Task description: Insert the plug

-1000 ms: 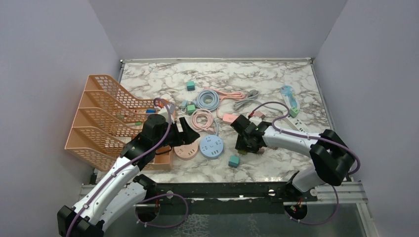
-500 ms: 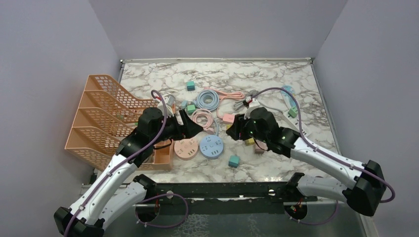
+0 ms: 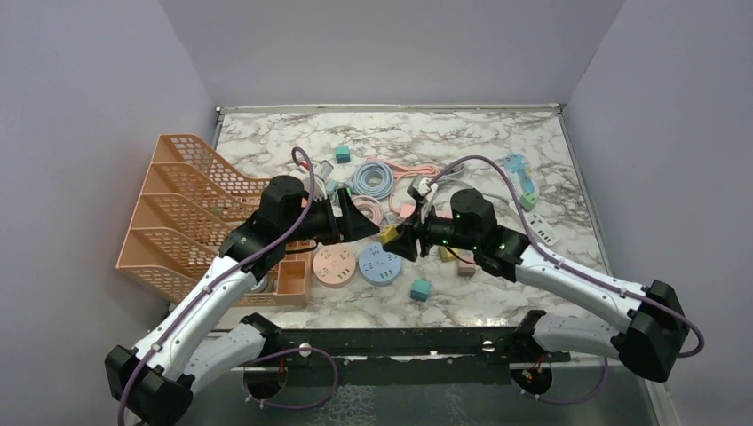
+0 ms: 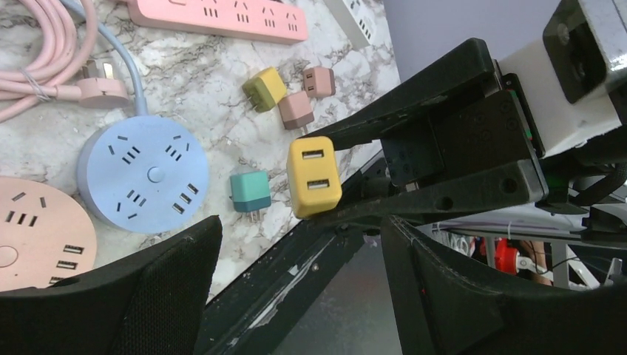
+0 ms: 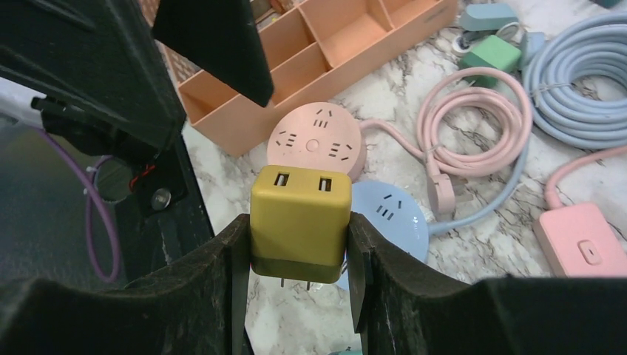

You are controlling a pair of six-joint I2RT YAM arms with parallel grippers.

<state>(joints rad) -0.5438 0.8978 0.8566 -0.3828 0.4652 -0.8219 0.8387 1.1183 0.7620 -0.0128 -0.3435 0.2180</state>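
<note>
My right gripper [image 3: 397, 240] [image 5: 298, 238] is shut on a yellow cube plug [image 3: 388, 234] [image 5: 299, 214] and holds it above the table, USB ports up and prongs down. The plug also shows in the left wrist view [image 4: 313, 176]. Under and beside it lie a round blue power strip [image 3: 380, 264] [image 4: 144, 174] [image 5: 392, 218] and a round pink power strip [image 3: 335, 264] [image 5: 314, 140] [image 4: 37, 237]. My left gripper [image 3: 355, 218] [image 4: 296, 288] is open and empty, just left of the plug, with its jaws wide apart.
An orange file rack [image 3: 191, 209] stands at the left. A teal plug [image 3: 420, 289] [image 4: 250, 191] lies near the front edge. A long pink power strip [image 4: 222, 18], small yellow [image 4: 265, 89] and pink plugs [image 4: 296, 111], and coiled cables [image 3: 373, 179] [image 5: 473, 122] lie behind.
My right gripper has come up off the table and moved left with the yellow plug in it. My left gripper has moved back and right, towards the plug.
</note>
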